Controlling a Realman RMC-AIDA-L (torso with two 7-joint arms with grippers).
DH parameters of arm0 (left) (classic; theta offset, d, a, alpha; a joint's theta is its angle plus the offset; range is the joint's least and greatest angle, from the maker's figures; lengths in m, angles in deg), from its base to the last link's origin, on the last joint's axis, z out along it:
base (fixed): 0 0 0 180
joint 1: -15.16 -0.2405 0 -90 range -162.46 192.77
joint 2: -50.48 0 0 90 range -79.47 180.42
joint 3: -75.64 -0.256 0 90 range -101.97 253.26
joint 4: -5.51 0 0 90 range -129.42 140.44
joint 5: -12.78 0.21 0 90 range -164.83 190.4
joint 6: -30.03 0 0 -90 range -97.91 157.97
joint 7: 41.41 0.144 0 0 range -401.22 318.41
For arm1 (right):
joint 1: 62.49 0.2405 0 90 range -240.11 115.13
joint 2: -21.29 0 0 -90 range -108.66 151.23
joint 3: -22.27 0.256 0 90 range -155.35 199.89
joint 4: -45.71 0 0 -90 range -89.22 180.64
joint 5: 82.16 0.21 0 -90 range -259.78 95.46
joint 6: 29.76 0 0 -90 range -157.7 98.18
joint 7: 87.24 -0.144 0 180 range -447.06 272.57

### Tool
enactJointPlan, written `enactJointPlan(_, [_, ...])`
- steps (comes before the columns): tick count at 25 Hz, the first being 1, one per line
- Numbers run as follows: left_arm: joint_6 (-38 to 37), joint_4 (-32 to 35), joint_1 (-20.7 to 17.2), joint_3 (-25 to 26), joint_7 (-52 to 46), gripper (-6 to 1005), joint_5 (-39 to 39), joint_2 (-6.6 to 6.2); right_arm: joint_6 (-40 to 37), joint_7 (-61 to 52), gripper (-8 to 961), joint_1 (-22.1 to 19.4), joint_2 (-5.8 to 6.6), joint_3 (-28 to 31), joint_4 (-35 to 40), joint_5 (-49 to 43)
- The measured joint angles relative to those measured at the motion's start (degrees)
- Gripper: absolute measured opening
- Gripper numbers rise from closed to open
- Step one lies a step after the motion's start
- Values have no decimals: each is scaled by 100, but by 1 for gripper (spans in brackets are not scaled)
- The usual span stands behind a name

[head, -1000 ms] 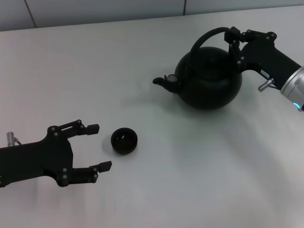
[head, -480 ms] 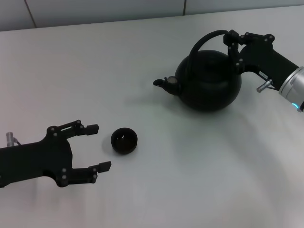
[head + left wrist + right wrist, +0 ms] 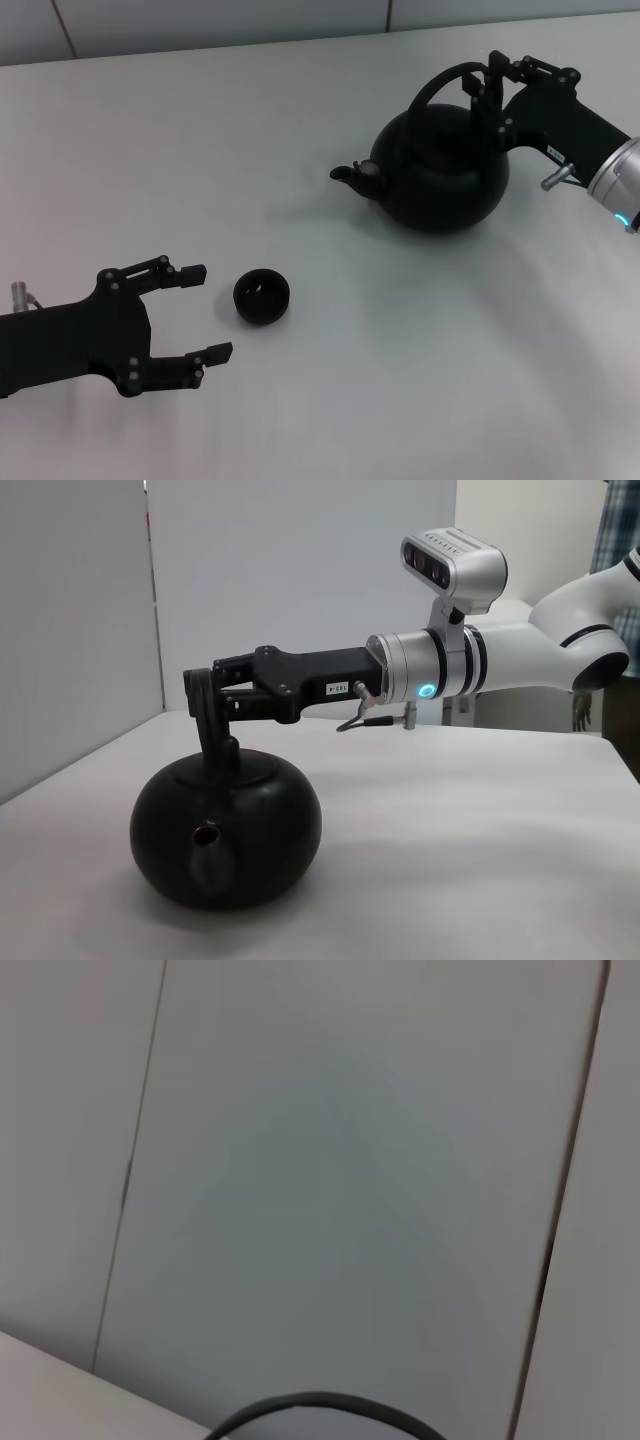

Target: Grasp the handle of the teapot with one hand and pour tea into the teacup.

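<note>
The round black teapot (image 3: 440, 175) stands on the white table at the right, its spout (image 3: 345, 174) pointing toward the left arm. My right gripper (image 3: 490, 85) is starting to open on the upper part of the arched handle (image 3: 440, 80). The left wrist view shows the same grip: right gripper (image 3: 205, 695) on the handle (image 3: 212, 725), with the teapot (image 3: 226, 830) resting on the table. The small black teacup (image 3: 262, 296) sits left of the middle. Just left of it, my left gripper (image 3: 210, 311) lies open and apart from it. A thin arc of the handle (image 3: 320, 1400) shows in the right wrist view.
The white table (image 3: 400, 380) stretches between cup and teapot with nothing else on it. A grey wall (image 3: 200, 20) runs along the table's far edge. The right arm's silver wrist (image 3: 615, 175) reaches in from the right edge.
The right gripper has shifted slightly up and turned on the handle, and the teapot's spout has moved a little to the right. The left gripper and teacup stay put.
</note>
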Motion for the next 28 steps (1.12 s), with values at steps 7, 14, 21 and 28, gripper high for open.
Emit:
enactJointPlan(7, [-2, 10, -6, 0, 0, 863, 0, -7, -26, 9, 432, -31, -3, 2, 23, 30])
enactJointPlan(14, [-2, 17, -9, 59, 0, 863, 0, -6, -317, 11, 671, -166, -11, 6, 56, 83])
enactJointPlan(21, [-1, 24, 26, 62, 0, 863, 0, -1, -684, 14, 736, -391, -12, 11, 57, 86])
enactJointPlan(28, [-97, 14, 34, 64, 0, 863, 0, 1, -1762, -21, 735, -736, 31, -295, 85, -451])
